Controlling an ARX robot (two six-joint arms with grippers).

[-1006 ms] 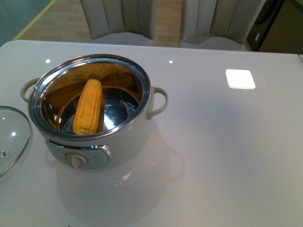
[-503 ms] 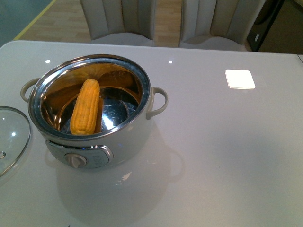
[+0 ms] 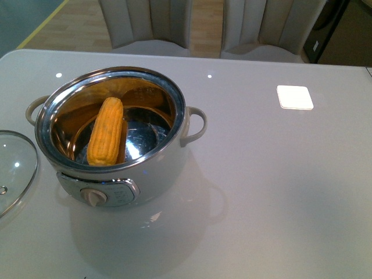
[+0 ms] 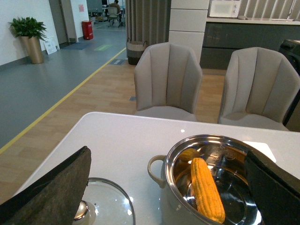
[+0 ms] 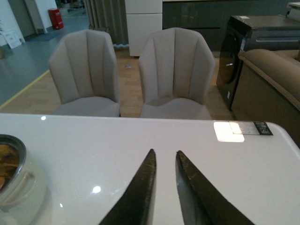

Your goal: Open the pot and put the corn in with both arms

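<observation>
Wrapping up: corn in the open pot

Lying inside the pot [image 3: 110, 133], the corn [image 3: 106, 132] is leaning against the steel bowl's near wall, while the glass lid [image 3: 13, 168] is resting on the table [image 3: 279, 174] just beside the pot. Both put-in steps are looking finished. The left end effector [image 4: 164, 187] is hanging spread wide above lid and pot, holding nothing. The right end effector [image 5: 164, 187] is sitting nearly pressed together, seemingly empty, with its tips in plain view. Next likely calls only for retreating clear.
</observation>
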